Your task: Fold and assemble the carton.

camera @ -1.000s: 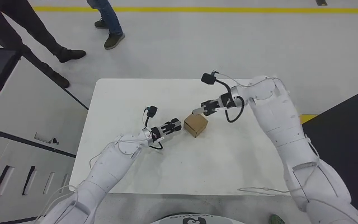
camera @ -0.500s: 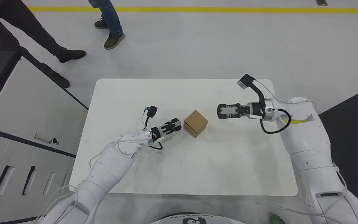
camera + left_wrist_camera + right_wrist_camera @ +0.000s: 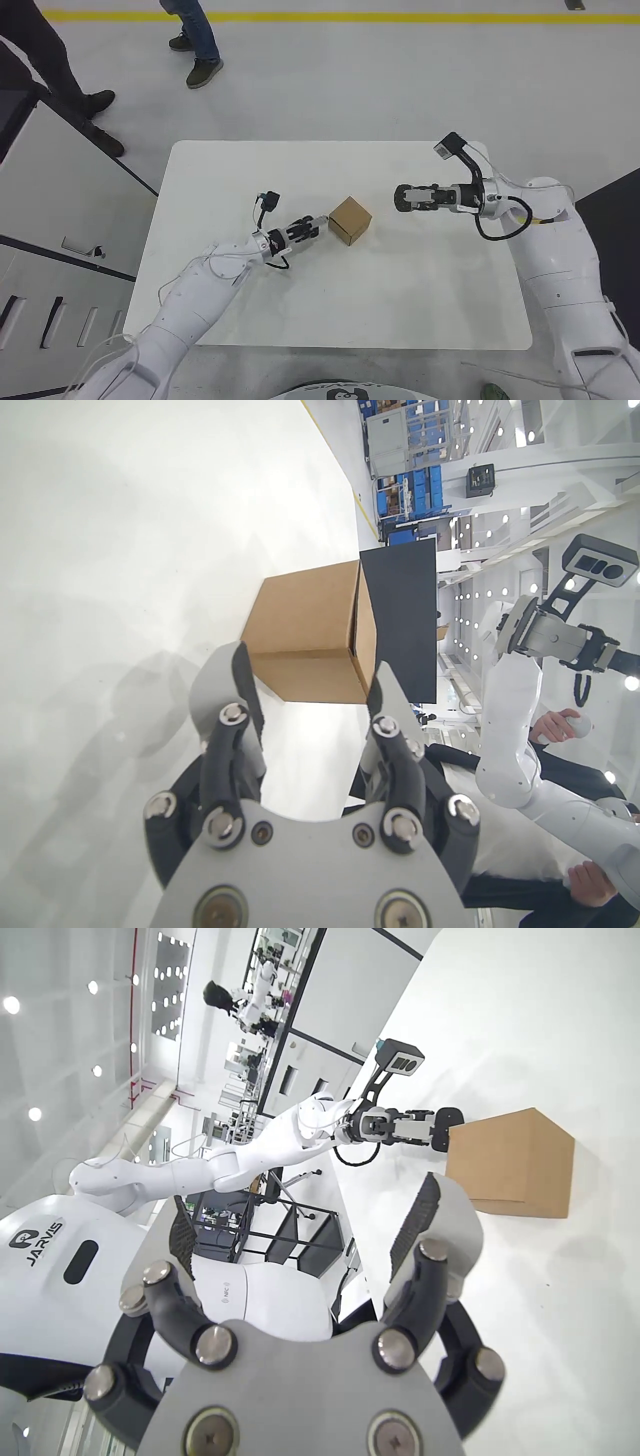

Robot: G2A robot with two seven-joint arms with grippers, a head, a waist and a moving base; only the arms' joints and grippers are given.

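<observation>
Two end effectors face one carton from opposite sides. The left end effector (image 3: 313, 228) has its fingers (image 3: 243, 680) spread apart around nothing, the tips level with the near corner of the carton (image 3: 350, 219); whether they touch the cardboard cannot be told. From the right wrist view, this same left end effector (image 3: 446, 1129) sits right at the carton's far edge. The right end effector (image 3: 399, 197) also has its fingers (image 3: 419, 1218) parted and empty, pointing at the carton (image 3: 515, 1163) with a stretch of bare desk between them. The carton (image 3: 305, 620) is a plain brown box, folded closed, with a flap seam showing down one side. It stands near the middle of the white desk (image 3: 300, 300), turned cornerwise to the desk's edges.
</observation>
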